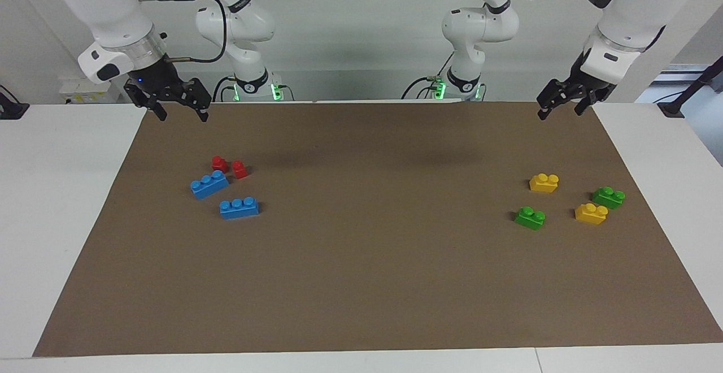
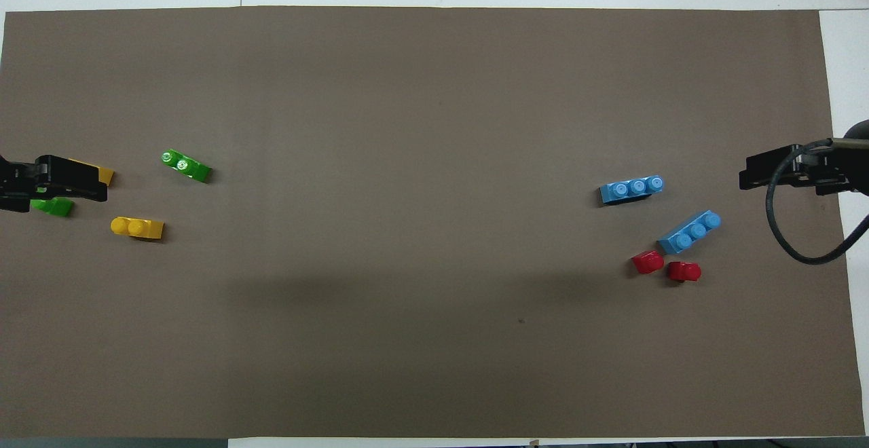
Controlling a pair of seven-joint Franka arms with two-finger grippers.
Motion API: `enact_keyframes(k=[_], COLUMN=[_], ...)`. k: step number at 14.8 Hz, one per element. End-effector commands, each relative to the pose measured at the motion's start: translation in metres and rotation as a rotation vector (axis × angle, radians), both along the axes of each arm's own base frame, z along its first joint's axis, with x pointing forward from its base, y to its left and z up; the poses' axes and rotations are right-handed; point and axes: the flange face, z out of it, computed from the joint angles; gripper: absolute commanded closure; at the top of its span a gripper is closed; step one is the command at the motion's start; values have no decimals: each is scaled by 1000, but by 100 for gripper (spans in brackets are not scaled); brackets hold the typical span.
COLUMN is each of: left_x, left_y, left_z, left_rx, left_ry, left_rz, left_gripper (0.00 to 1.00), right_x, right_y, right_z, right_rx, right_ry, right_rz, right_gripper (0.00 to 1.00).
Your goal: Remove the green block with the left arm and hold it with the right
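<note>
since two green bricks lie close together at the right of the facing view, the wrong one could be picked: the green block [image 1: 530, 218], brighter, sits lower, the darker green brick [image 1: 608, 197] just above it among two yellow bricks [image 1: 591, 213]. the left gripper [image 1: 562, 104] at upper right and the right gripper [image 1: 178, 107] at upper left are held over the worktop [image 1: 361, 282], fingers spread and empty.
</note>
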Motion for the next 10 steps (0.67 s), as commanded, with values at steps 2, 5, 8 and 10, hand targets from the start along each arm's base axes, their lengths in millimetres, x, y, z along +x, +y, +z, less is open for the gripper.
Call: enact_keyframes(k=[2, 5, 8, 10], left_x=[-8, -8, -8, -8], left_y=[-2, -2, -2, -2], left_z=[0, 0, 0, 0], left_rx=[-1, -1, -1, -1], left_ry=[9, 9, 7, 6], left_rz=[-29, -29, -31, -31], left_gripper=[0, 0, 0, 0], right_x=[4, 5, 3, 3], right_y=[-5, -6, -8, -9], right_z=[-2, -5, -6, -7], right_rx=[-40, -42, -47, -63], right_ry=[-30, -35, -29, -27], right_rz=[27, 24, 33, 62], right_gripper=[0, 0, 0, 0])
